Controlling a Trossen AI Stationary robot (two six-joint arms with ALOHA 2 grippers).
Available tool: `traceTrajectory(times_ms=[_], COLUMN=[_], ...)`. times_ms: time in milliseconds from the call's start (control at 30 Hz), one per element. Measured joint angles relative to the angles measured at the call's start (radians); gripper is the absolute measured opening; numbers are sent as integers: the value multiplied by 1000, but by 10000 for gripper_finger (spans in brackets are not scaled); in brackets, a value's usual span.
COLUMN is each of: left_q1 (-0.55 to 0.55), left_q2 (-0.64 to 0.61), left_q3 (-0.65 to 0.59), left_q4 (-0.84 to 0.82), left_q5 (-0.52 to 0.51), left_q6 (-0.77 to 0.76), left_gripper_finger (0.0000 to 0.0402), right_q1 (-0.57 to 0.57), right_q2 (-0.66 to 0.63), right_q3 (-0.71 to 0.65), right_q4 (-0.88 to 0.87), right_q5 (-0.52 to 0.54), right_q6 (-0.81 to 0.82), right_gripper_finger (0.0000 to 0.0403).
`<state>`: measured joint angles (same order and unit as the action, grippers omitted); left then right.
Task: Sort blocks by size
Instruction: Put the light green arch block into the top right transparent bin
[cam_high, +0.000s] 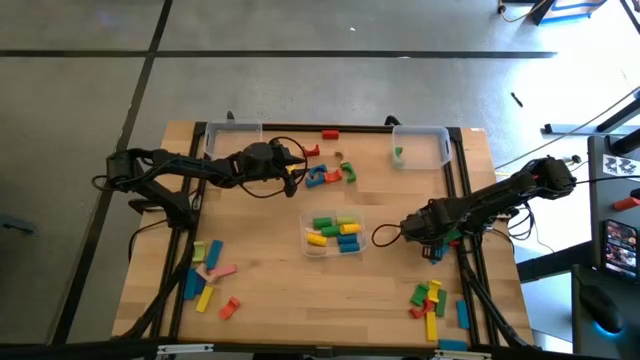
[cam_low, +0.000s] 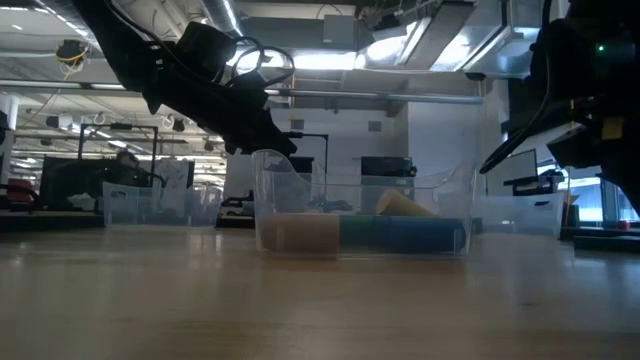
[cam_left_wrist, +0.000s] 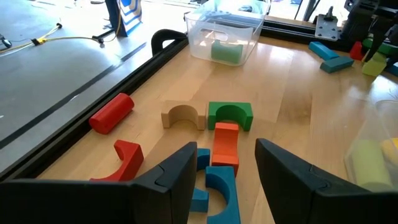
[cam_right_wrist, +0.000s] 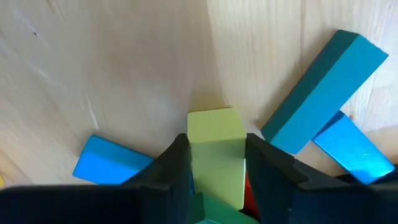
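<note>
The right tool is pinching a pale yellow-green block between its two dark fingers, low over the table near its right edge, with a teal bar and a light blue block lying just beside it. The left tool is hovering with fingers spread above an orange block, near a green arch, a tan arch and a red cylinder. A clear bin at mid-table is holding yellow, green and blue pieces.
</note>
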<state>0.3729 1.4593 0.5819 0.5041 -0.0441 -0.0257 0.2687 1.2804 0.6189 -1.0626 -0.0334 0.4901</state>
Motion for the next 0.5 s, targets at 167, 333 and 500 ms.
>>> traceTrajectory(times_ms=[167, 333, 500], left_q1=[0, 0, 0], left_q2=[0, 0, 0], left_q3=[0, 0, 0], left_q4=[0, 0, 0], left_q5=[0, 0, 0], left_q6=[0, 0, 0], left_gripper_finger=[159, 159, 159], right_q1=[-1, -1, -1], right_q2=[0, 0, 0], right_q3=[0, 0, -13], right_q4=[-2, -4, 2], right_q5=[-12, -12, -11], right_q6=[52, 58, 61], right_gripper_finger=[165, 204, 219])
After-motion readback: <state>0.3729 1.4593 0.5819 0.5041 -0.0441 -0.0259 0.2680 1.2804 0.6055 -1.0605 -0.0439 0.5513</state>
